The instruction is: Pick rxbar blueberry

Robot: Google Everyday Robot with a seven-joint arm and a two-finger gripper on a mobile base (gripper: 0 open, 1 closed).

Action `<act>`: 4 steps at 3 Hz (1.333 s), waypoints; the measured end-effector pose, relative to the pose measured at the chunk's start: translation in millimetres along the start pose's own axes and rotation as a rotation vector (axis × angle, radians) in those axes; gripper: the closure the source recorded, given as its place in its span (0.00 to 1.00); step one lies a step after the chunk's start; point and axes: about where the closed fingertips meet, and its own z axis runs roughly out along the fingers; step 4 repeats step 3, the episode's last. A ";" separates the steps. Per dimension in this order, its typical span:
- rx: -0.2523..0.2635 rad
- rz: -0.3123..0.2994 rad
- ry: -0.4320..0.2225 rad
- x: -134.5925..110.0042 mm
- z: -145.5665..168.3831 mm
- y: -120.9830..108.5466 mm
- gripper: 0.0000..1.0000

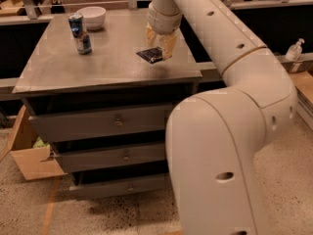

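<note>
Near the top middle, the tan gripper (160,44) holds the small flat dark blue snack bar (149,55); whether it is off the grey metal table (98,65) cannot be told.

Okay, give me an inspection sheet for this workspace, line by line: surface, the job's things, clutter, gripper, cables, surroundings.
Surface: grey metal cabinet top, level, over three drawers.
Job's things: flat dark navy rxbar blueberry toward the top's right side, at the gripper; whether it is off the surface cannot be told.
Clutter: upright blue and silver drink can at the far left of the top; round white bowl behind it; both well apart from the bar.
Gripper: tan two-finger gripper right at the bar's right end.
Cables: nothing seen.
Surroundings: open brown cardboard box beside the cabinet at the picture's left; small clear pump bottle at far right.
</note>
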 end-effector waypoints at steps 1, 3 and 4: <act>0.125 0.123 -0.113 -6.7 -40.9 8.8 1.00; 0.256 0.122 -0.151 -26.1 -90.6 2.6 1.00; 0.256 0.122 -0.151 -26.1 -90.6 2.6 1.00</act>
